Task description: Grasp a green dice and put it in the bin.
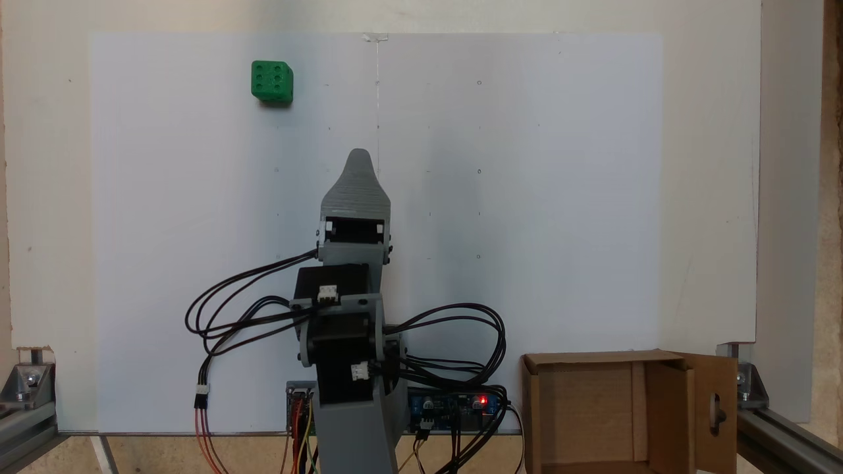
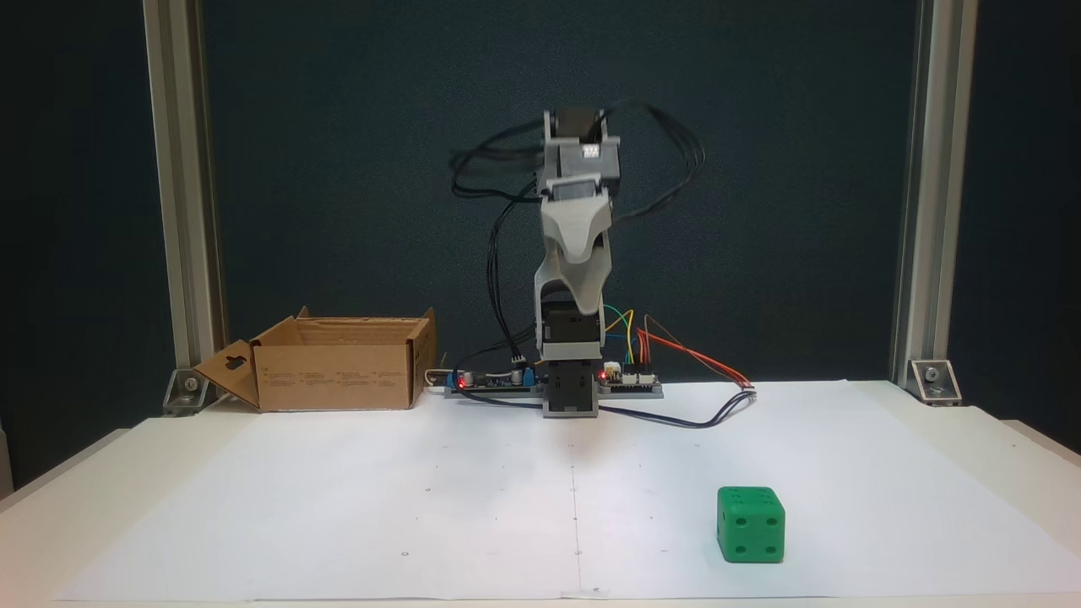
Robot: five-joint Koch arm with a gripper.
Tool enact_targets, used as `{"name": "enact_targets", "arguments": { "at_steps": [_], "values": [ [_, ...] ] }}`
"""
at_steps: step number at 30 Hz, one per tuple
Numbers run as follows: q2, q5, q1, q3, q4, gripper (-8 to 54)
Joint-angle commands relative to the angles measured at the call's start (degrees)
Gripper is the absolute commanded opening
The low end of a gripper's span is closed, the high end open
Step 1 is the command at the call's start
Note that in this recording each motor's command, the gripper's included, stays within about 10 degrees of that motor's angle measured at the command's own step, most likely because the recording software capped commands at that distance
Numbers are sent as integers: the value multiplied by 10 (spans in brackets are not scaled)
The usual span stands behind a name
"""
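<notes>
Nearest you in a fixed view, the green dice (image 2: 751, 524) rests alone on the white surface (image 2: 338, 490), four pips facing you, well apart from the arm. Your arm (image 2: 574, 253) stands folded over its base. Its end effector (image 1: 359, 158) points toward the far edge, holding nothing; it is partly open. Beside the base, the bin (image 2: 334, 371) sits open-topped, flaps out, slotted flap (image 1: 715, 408) outward.

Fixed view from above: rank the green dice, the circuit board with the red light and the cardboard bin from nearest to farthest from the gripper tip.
1. green dice, up and left of the gripper.
2. circuit board, down by the arm's base.
3. bin, in the lower right corner.
</notes>
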Motion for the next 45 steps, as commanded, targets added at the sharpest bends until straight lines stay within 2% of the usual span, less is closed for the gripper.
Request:
{"name": "enact_targets", "arguments": {
  "at_steps": [1,8,22,34,45],
  "values": [
    [-26,25,2,-58,89,432],
    [-76,38,-31,-142,273,434],
    [-388,139,-172,-526,315,434],
    [-591,189,-199,-711,345,435],
    [-663,236,-184,-789,374,435]
  ]
}}
